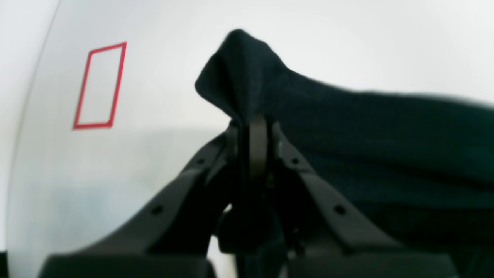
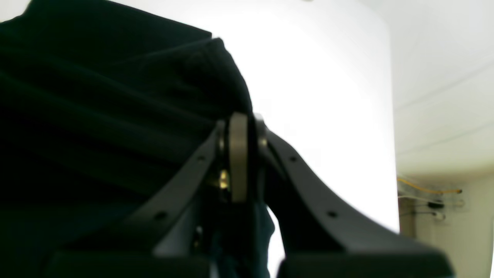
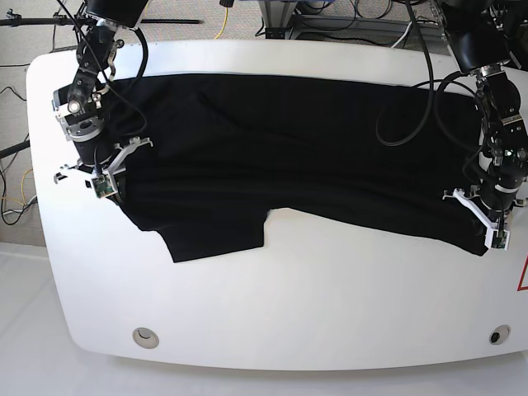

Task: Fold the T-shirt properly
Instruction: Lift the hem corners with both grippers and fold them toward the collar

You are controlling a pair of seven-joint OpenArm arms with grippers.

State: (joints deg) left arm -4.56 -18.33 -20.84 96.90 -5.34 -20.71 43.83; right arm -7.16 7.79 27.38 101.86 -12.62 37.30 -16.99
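The black T-shirt [image 3: 289, 157] lies spread lengthwise across the white table [image 3: 330, 305], with a sleeve flap hanging toward the front at lower left. On the base view's right, my left gripper [image 3: 488, 238] is shut on the shirt's right end. In the left wrist view, a bunched peak of the T-shirt [image 1: 247, 69] rises above the closed left gripper [image 1: 257, 125]. On the base view's left, my right gripper [image 3: 107, 188] is shut on the shirt's left edge. The right wrist view shows the T-shirt [image 2: 96, 116] draped left of the pinched right gripper [image 2: 242, 119].
A red tape rectangle [image 1: 100, 85] marks the table beyond the left gripper. A red mark [image 3: 524, 276] sits at the table's right edge. Two round holes [image 3: 146, 336] [image 3: 495, 336] sit near the front edge. Cables [image 3: 346, 16] trail behind the table.
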